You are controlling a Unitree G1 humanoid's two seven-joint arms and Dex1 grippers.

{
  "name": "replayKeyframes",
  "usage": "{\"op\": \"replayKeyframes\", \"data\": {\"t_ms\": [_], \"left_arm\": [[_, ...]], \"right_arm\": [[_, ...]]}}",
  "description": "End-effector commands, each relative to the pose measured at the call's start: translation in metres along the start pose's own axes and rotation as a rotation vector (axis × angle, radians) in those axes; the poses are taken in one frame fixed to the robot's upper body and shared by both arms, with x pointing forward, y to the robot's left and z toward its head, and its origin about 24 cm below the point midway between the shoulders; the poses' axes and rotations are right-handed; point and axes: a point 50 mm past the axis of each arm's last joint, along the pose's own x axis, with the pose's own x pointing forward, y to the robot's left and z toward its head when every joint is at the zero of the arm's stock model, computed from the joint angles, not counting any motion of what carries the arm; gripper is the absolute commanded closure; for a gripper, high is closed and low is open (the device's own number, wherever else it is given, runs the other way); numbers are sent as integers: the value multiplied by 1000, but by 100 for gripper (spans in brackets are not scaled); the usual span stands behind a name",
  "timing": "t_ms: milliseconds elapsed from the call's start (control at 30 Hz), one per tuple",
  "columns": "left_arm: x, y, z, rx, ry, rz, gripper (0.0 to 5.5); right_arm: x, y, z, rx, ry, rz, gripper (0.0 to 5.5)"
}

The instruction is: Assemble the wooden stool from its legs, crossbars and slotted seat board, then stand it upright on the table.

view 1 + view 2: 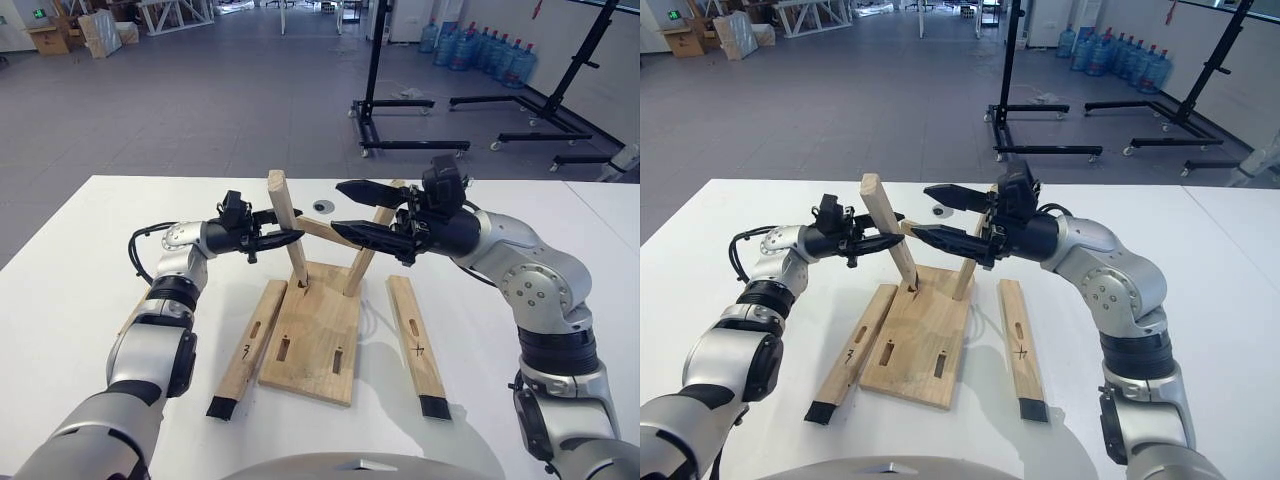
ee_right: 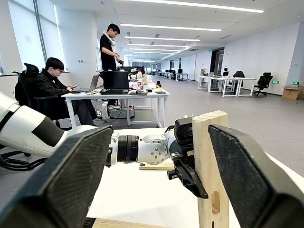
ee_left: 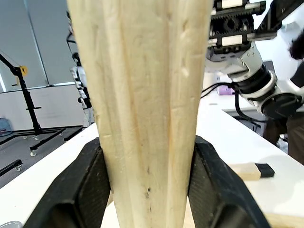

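The seat board (image 1: 315, 340) lay flat on the white table (image 1: 80, 260), slots facing up, about midway between the two arms. Two legs stood in the slots at its far end. The left-hand leg (image 1: 287, 225) leaned toward the robot's left at the top, and the right-hand leg (image 1: 365, 258) leaned toward its right, so the pair spread apart going upward. A crossbar (image 1: 322, 231) ran at a slant between them, its left end against the left-hand leg; its right end was hidden behind the right arm's lower finger, so contact there could not be judged. The left gripper (image 1: 285, 227) came in from the robot's left at mid-height on the left-hand leg, jaws clamped on it. In the left wrist view the black pads (image 3: 85, 180) pressed both sides of the wood (image 3: 147, 118). The right gripper (image 1: 338, 206) hung above the far end of the board, pointing toward the left-hand leg, jaws wide apart and holding nothing. The right wrist view showed that leg's top (image 2: 209, 161) framed between the spread fingers (image 2: 71, 180) but farther off. Two loose slotted legs with black tips lay flat on the table, one (image 1: 250, 345) just beside the board's left edge and one (image 1: 417, 345) a little apart on its right.
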Motion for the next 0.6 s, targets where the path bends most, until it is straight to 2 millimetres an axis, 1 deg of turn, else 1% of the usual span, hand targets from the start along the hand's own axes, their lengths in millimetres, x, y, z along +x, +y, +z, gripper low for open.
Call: {"op": "replayKeyframes", "data": {"t_ms": [33, 233, 367, 467, 600], "left_arm": [[-12, -16, -26, -105, 163, -51, 347], [-15, -11, -16, -98, 176, -56, 347], [-18, -11, -15, -109, 218, -78, 347], [-19, -10, -12, -78, 247, -90, 347], [-20, -6, 2, -34, 257, -101, 347]], "right_arm": [[3, 2, 3, -7, -1, 17, 180], [3, 2, 2, -6, 5, 23, 180], [3, 3, 2, -2, 6, 28, 180], [4, 3, 1, 2, 6, 31, 180], [4, 4, 0, 7, 7, 32, 180]]}}
